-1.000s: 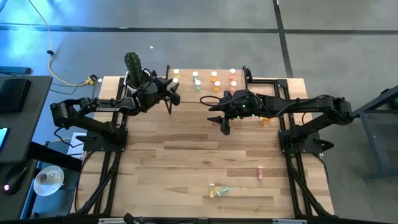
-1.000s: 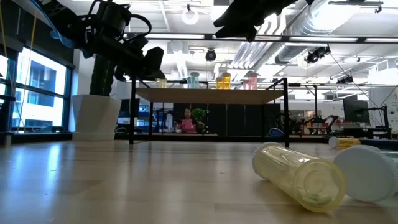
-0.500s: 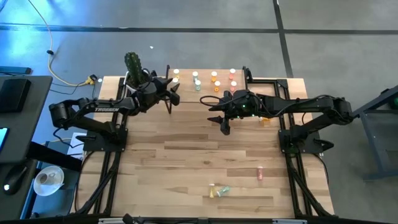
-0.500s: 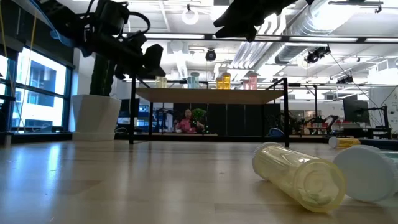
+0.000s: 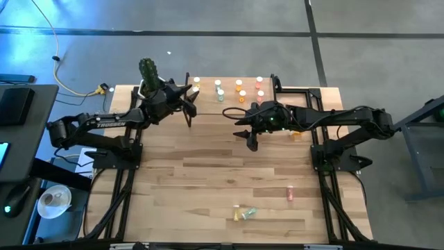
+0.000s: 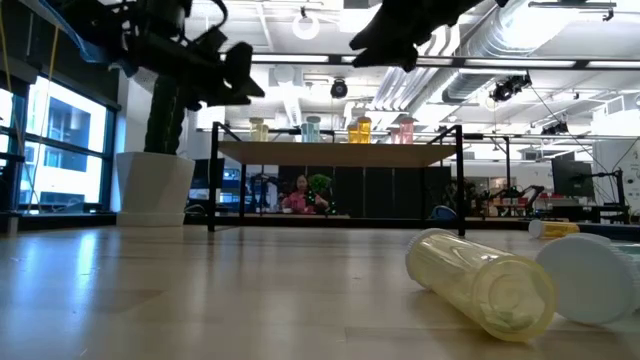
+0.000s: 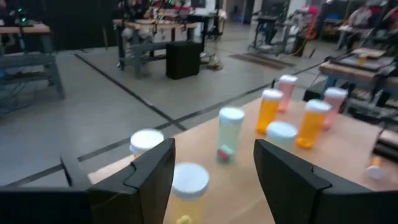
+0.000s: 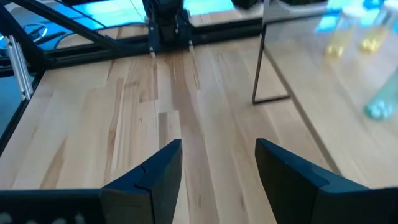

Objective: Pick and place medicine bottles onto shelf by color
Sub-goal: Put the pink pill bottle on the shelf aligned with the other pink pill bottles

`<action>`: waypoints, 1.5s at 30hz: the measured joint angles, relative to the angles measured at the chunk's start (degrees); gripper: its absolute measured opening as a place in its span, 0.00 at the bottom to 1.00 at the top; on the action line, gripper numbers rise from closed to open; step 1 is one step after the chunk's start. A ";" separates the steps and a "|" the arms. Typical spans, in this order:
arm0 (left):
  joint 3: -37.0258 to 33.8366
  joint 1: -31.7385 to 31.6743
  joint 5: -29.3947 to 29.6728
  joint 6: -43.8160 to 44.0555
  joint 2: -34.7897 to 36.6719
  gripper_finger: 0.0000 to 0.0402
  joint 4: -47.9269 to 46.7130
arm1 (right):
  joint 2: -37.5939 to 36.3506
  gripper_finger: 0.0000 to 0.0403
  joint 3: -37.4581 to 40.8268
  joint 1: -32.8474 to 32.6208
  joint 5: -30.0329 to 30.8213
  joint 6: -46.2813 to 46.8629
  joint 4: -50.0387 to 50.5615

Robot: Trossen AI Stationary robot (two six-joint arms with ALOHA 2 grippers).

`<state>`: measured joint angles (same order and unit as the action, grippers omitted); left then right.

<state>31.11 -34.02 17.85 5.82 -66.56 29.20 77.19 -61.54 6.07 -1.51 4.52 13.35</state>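
Observation:
The shelf stands at the table's far edge. Several medicine bottles with white caps stand on it: yellow, green, orange and pink. My left gripper hovers open over the shelf's left end, and its fingers stand either side of the yellow bottle without touching it. My right gripper hangs open above the table, in front of the shelf, with nothing between its fingers. More bottles lie on the table near its front: pink, yellow and green.
A cactus in a white pot stands at the far left corner, beside the left arm. The shelf's thin black legs reach down to the table. A yellow bottle lies close to the low camera. An orange bottle lies under the right arm.
My left gripper has risen above the shelf's left end, and its arm has drawn back a little toward the table's left edge. The bottles on the shelf stay where they were.

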 joint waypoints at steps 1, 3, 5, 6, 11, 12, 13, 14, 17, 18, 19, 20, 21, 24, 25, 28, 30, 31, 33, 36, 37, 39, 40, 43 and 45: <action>0.00 0.00 -0.59 0.01 1.03 0.52 -0.42 | -0.26 0.48 0.00 -0.06 -0.01 0.79 1.06; 0.00 0.03 -1.64 -0.02 3.18 0.52 -1.13 | -0.88 0.48 0.00 -0.11 0.00 1.60 3.34; 0.00 0.23 -2.85 -0.72 5.51 0.52 -2.90 | -1.51 0.48 -0.02 -0.11 0.01 3.11 5.30; 0.00 0.54 -3.06 -1.21 6.73 0.52 -3.70 | -1.82 0.48 -0.02 -0.11 0.01 3.97 6.24; 0.02 3.64 -3.78 -1.94 12.56 0.52 -11.21 | -2.77 0.48 -0.02 -0.76 0.00 9.21 11.89; 0.02 4.53 -3.78 -1.92 13.51 0.52 -12.71 | -2.74 0.48 -0.02 -1.05 0.02 10.16 13.54; 0.02 5.54 -3.76 -1.92 14.29 0.52 -14.03 | -2.73 0.48 -0.02 -1.48 0.03 10.92 15.23; 0.02 6.59 -3.77 -1.88 14.99 0.52 -15.29 | -2.66 0.48 0.00 -1.99 0.00 11.82 16.40; 0.02 10.28 -3.81 -1.02 16.53 0.52 -18.04 | -2.56 0.48 1.13 -3.81 0.89 15.22 18.20; 0.02 11.65 -3.83 -0.84 16.80 0.52 -18.71 | -2.51 0.48 1.51 -4.52 1.79 16.63 18.91; 0.02 12.98 -3.83 -0.48 16.92 0.52 -19.40 | -2.47 0.48 1.62 -5.27 2.77 18.38 20.14; -0.01 14.31 -3.83 -0.10 16.91 0.52 -19.94 | -2.48 0.48 1.62 -6.06 3.82 20.22 21.76; -0.22 15.68 -3.82 0.28 16.91 0.52 -20.05 | -2.52 0.48 1.62 -6.95 4.96 22.42 23.66; -1.13 19.74 -3.38 1.87 16.22 0.52 -20.01 | -2.50 0.48 1.66 -10.00 8.79 30.22 29.31; -1.60 21.00 -3.20 2.26 15.66 0.52 -19.78 | -2.50 0.48 1.66 -11.10 9.76 32.84 31.04; -3.16 24.52 -1.49 3.88 14.88 0.52 -17.98 | -2.50 0.48 1.66 -14.62 11.87 40.35 36.26; -3.93 26.54 -0.31 4.92 14.67 0.52 -17.38 | -2.50 0.48 1.66 -17.27 13.98 45.60 38.55; -4.19 27.43 -0.21 5.23 14.59 0.52 -17.48 | -2.50 0.48 1.66 -18.65 15.35 48.28 39.49; -4.22 29.16 -0.11 6.09 14.58 0.52 -17.71 | -2.50 0.48 1.68 -21.31 17.73 53.51 41.24; -4.22 31.69 -0.10 6.58 14.59 0.52 -17.36 | -2.50 0.48 1.68 -25.00 19.91 61.76 44.60; -4.22 32.44 -0.09 6.63 14.59 0.52 -17.36 | -2.50 0.48 1.68 -26.26 20.58 64.63 45.93; -4.22 33.80 -0.09 6.65 14.59 0.52 -17.34 | -2.42 0.48 1.68 -28.80 21.51 70.13 48.59; -4.22 34.42 -0.09 6.65 14.59 0.52 -17.36 | -2.16 0.48 1.68 -30.10 21.96 72.54 49.65; -4.22 36.10 -0.09 6.65 14.59 0.52 -17.35 | -0.94 0.48 1.70 -33.79 22.36 78.53 52.00; -4.22 36.99 -0.09 6.65 14.59 0.52 -17.34 | 0.22 0.48 1.72 -35.92 22.35 80.97 52.26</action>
<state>26.89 2.97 17.76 12.47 -51.96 11.86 77.41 -59.82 -29.86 20.85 85.50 65.61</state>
